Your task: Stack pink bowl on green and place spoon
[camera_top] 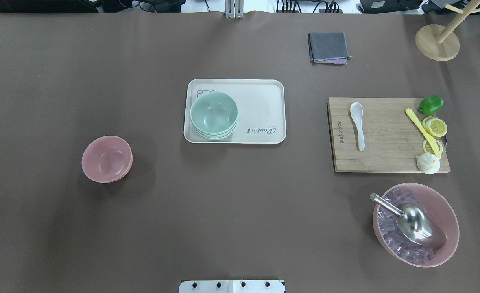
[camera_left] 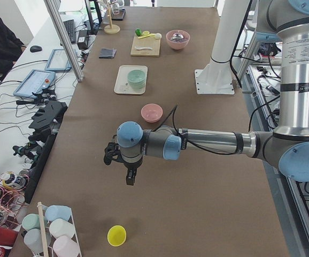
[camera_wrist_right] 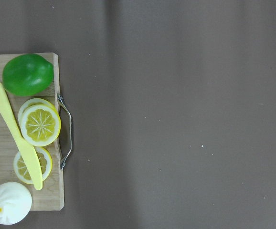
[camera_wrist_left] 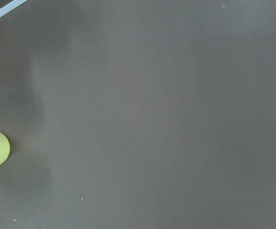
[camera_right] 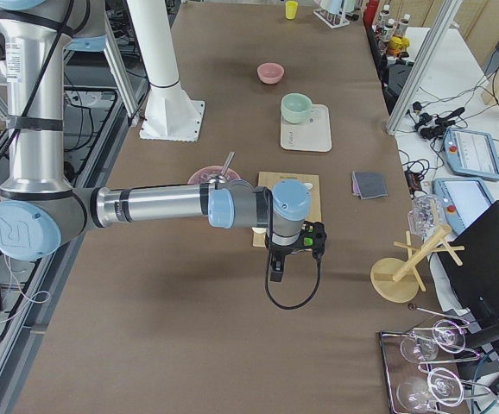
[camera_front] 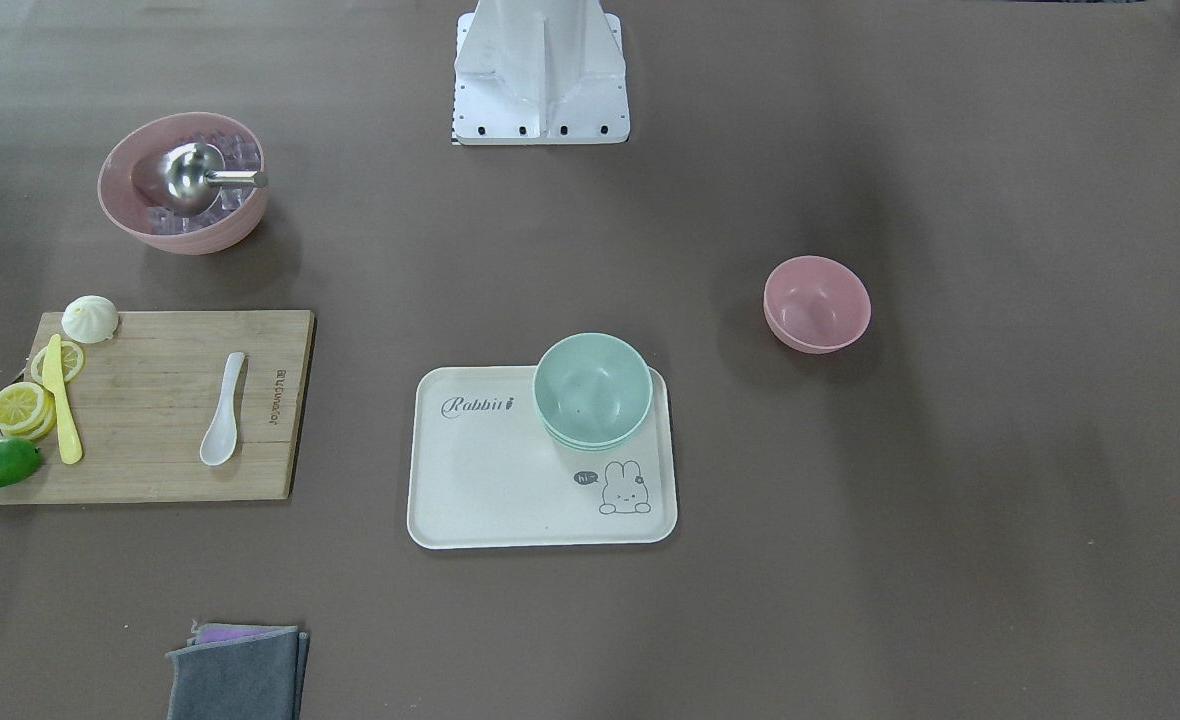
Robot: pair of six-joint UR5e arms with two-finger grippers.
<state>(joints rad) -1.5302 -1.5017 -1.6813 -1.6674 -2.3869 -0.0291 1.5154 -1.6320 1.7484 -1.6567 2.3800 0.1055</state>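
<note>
A small pink bowl [camera_top: 106,158] stands alone on the brown table, left of centre in the overhead view. A stack of pale green bowls [camera_top: 214,115] sits on the left part of a white tray [camera_top: 260,101]. A white spoon [camera_top: 358,122] lies on a wooden cutting board [camera_top: 386,156] at the right. My left gripper [camera_left: 130,179] hangs above bare table, well short of the pink bowl [camera_left: 152,112]. My right gripper [camera_right: 276,272] hangs just beyond the board's end. Both grippers show only in side views, so I cannot tell whether they are open or shut.
A large pink bowl [camera_top: 415,224] holds ice cubes and a metal scoop. A lime [camera_wrist_right: 27,74], lemon slices [camera_wrist_right: 40,125], a yellow knife [camera_wrist_right: 14,133] and a bun [camera_wrist_right: 9,204] sit on the board's end. A grey cloth [camera_top: 328,47], a wooden stand [camera_top: 437,40] and a yellow cup [camera_left: 116,235] stand apart.
</note>
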